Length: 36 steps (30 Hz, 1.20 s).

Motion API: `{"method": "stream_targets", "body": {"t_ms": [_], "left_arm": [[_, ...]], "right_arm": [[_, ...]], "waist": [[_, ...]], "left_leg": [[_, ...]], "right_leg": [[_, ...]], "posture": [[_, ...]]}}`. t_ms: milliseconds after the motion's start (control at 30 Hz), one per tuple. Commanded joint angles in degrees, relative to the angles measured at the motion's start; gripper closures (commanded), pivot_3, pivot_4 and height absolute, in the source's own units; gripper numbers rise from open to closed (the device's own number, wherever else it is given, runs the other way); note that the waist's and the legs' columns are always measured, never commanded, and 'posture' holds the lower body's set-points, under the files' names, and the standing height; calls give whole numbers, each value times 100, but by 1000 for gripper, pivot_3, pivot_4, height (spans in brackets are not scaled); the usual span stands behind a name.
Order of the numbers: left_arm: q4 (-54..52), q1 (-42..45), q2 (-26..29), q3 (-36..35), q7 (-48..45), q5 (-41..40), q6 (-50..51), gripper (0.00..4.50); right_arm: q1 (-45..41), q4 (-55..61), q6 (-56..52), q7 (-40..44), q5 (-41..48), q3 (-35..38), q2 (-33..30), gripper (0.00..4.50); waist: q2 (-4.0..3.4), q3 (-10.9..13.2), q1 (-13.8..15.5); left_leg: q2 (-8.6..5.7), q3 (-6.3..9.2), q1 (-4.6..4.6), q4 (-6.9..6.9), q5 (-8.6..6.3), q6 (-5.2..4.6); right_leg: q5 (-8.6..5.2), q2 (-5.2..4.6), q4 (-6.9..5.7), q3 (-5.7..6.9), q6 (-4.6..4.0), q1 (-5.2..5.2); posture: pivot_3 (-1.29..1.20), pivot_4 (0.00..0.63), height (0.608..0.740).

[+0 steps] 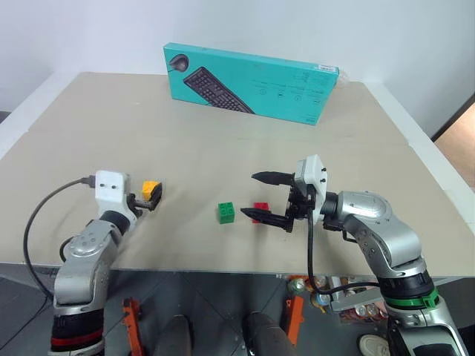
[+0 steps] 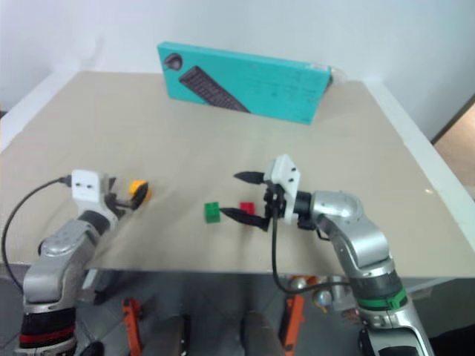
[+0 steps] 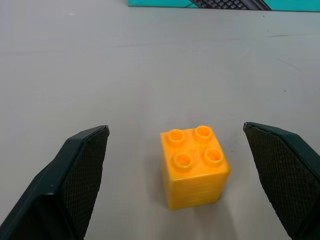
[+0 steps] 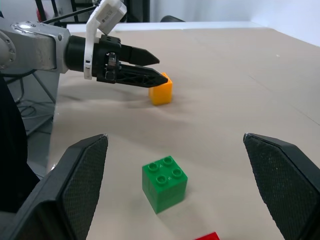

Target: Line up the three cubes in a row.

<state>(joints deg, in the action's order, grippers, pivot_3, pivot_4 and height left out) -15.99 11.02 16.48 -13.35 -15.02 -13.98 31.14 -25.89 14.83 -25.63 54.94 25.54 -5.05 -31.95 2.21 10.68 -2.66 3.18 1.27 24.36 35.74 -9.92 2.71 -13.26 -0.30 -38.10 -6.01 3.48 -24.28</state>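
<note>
While the yellow cube (image 3: 194, 167) sits on the surface (image 1: 223, 141) between the spread fingers of the left end effector (image 1: 151, 199), well apart from green cube (image 1: 226, 212) and red cube (image 1: 260, 210), centre before closing. Right end effector (image 1: 269, 197) gapes, holding nothing.

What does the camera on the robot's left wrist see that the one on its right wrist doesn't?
The left wrist view looks at a slant down on the four studs of the yellow cube, standing on the table between that gripper's open fingers, untouched, plus an edge of the teal keyboard box.

The right wrist view adds the green cube, a corner of the red cube, and the left gripper seen from the side.

Both show the yellow cube and the beige table.
</note>
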Motion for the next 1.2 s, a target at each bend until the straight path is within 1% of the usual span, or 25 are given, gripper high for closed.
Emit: {"method": "stream_targets", "body": {"t_ms": [33,200,233,267,300,333,433,467,500,533,600,667,733,833,900,967,1067,1200], "left_arm": [[67,121,-14,53,53,26,-228,44],[398,256,-43,58,145,-8,-132,44],[460,278,-42,62,157,-17,-95,431],[506,296,-55,58,150,-54,-90,585],[548,310,-50,79,140,-50,-107,951],[581,319,-42,103,128,-42,-124,1168],[666,345,-19,153,126,-18,-90,2282],[687,347,-9,156,120,-24,-66,2525],[709,348,6,154,118,-22,-60,3017],[724,349,23,154,117,-17,-45,3160],[772,375,95,159,30,-33,-42,3151],[796,449,212,159,-261,-163,-156,3151],[729,467,517,344,-1014,-294,-469,3151],[680,318,1199,764,-2574,-474,-1071,3151],[828,262,1709,1066,-3580,-455,-1574,3151],[1056,321,2063,1289,-4299,-429,-1935,3151],[1571,684,2291,1518,-5130,-514,-2223,3151],[2388,1243,2274,1730,-5727,-343,-2677,3151]], "right_arm": [[-50,127,98,29,-23,46,-78,0],[-25,160,92,3,-31,47,-80,0],[-21,165,93,-3,-35,48,-78,0],[-18,169,93,-6,-38,49,-77,0],[-14,173,94,-10,-43,50,-75,0],[-8,177,97,-10,-47,50,-74,0],[8,181,110,-16,-62,47,-68,0],[13,183,116,-16,-68,46,-67,0],[16,184,118,-16,-71,48,-65,0],[20,184,121,-14,-75,51,-63,0],[25,178,136,-9,-90,56,-64,0],[24,169,158,-7,-106,58,-67,0],[14,159,170,-6,-108,61,-73,0],[-8,148,177,4,-109,67,-89,0],[-19,135,189,18,-117,69,-106,0],[-23,125,204,25,-127,71,-122,0],[-23,143,194,16,-123,85,-150,0],[32,268,130,-18,-75,129,-196,0]], "waist": [[0,0,0],[0,0,0],[0,0,0],[0,0,-1],[0,0,-1],[0,0,-1],[0,0,-1],[0,0,-1],[0,0,-1],[0,0,-1],[0,0,-1],[0,0,-1],[0,0,-4],[0,0,-6],[-1,1,-7],[-1,1,-7],[-2,1,-7],[-2,1,0]], "left_leg": [[0,-1,0,-1,0,0],[0,0,0,-3,0,0],[0,0,0,-3,0,0],[0,0,0,-2,0,0],[0,-1,0,-2,0,0],[0,0,0,-2,0,0],[0,-1,0,-2,0,0],[0,-1,0,-2,0,0],[0,0,0,-2,0,0],[0,0,0,-3,0,0],[0,0,0,-3,0,0],[0,0,0,-3,0,0],[0,0,-1,-2,0,1],[0,-1,1,-5,1,2],[0,-7,0,-11,0,3],[1,-9,0,-18,0,4],[2,-9,1,-25,0,3],[3,-8,5,-23,0,3]], "right_leg": [[0,-1,0,-1,1,0],[0,0,0,0,2,0],[0,0,0,0,2,0],[0,0,0,0,2,0],[0,0,0,-1,2,0],[0,0,0,-1,2,0],[0,-1,0,-1,2,0],[0,0,0,0,2,-1],[0,0,0,-1,2,-1],[0,0,0,0,2,-1],[0,0,0,0,2,-1],[0,0,0,0,1,-1],[1,0,0,0,0,-2],[-1,0,1,0,-4,-5],[-4,-3,3,-2,-6,-7],[-9,-4,5,-2,-11,-10],[-12,-4,5,-1,-14,-15],[-13,-4,5,2,-13,-15]], "posture": [[0,150,740],[0,150,740],[0,150,740],[0,150,740],[0,150,740],[0,150,740],[0,150,740],[0,150,740],[0,150,740],[0,150,740],[0,150,740],[0,150,740],[0,150,740],[0,150,740],[0,150,740],[0,150,740],[0,150,740],[0,150,740]]}}
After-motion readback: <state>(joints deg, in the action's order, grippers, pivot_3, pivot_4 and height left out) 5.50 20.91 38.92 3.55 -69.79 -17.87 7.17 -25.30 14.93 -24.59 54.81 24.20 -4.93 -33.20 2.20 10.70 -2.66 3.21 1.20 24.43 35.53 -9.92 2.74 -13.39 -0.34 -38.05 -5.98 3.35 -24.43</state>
